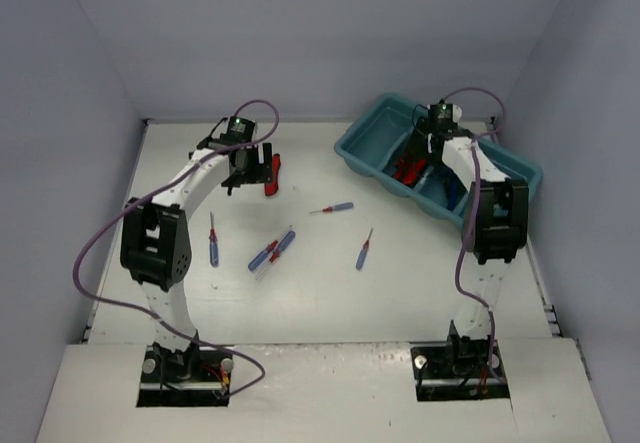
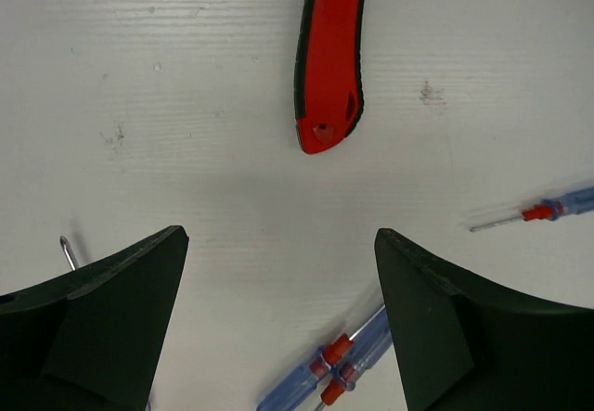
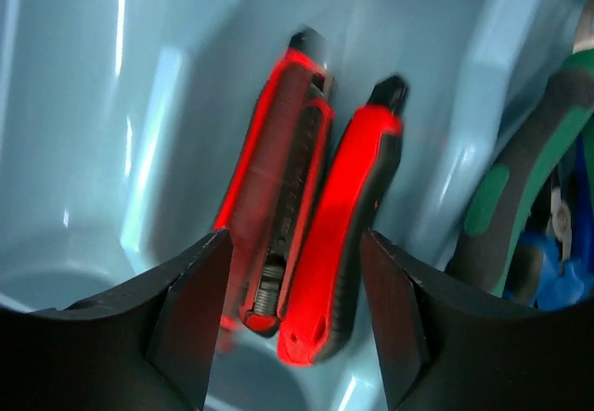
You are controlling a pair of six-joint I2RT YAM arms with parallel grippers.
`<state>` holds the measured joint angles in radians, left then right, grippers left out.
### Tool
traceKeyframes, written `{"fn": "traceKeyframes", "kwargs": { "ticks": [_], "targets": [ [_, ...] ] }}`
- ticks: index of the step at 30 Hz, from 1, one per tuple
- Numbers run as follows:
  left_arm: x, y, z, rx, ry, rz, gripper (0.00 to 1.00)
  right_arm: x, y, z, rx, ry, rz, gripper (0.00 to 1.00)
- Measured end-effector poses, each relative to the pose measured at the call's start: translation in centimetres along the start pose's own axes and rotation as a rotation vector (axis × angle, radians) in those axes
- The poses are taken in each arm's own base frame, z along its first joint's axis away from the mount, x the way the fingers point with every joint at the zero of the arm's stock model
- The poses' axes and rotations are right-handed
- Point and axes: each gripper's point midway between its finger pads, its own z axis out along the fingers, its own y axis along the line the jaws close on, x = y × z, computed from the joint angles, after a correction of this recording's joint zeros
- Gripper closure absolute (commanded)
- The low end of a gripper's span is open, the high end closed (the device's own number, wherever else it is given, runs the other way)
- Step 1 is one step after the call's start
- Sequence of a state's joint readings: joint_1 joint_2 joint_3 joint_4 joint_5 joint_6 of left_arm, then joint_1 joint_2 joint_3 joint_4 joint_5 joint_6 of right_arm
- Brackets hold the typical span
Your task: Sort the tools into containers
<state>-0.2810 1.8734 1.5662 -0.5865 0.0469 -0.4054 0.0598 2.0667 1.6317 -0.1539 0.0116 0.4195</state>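
Since the tools had to go from the white worktop (image 1: pixel 300 303) into the long blue tray (image 1: pixel 372 135) at its far right, the right arm (image 1: pixel 482 168) hung over the tray, its jaws spread above three red knives (image 3: pixel 278 170) lying together in one box, likely so that like sat with like. The left arm (image 1: pixel 190 188) hovered with jaws spread wide and empty just short of a lone red knife (image 2: pixel 329 49) on the worktop, probably its next pick, while thin blue screwdrivers (image 1: pixel 272 251) lay scattered nearby.
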Motion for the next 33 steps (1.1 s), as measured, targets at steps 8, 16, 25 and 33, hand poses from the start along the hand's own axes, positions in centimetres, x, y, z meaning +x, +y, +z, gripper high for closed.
{"fn": "traceKeyframes", "kwargs": {
  "ticks": [8,16,25,33],
  "targets": [
    [-2.4,-0.1,5.1,-0.059,0.006,0.003,0.21,-3.1,2.0,-2.8,-0.082,-0.065,0.006,0.39],
    [-3.2,-0.9,10.4,-0.070,0.021,0.013,0.25,-5.5,3.3,-13.4,-0.215,-0.195,-0.006,0.39],
    [-3.9,-2.8,13.0,-0.081,-0.012,0.091,0.83,1.2,1.1,-14.0,-0.218,-0.076,-0.026,0.39],
    [-2.8,-4.2,12.3,-0.003,0.013,0.088,0.96,3.3,2.7,-15.1,-0.322,-0.008,-0.075,0.37]
  ]
}}
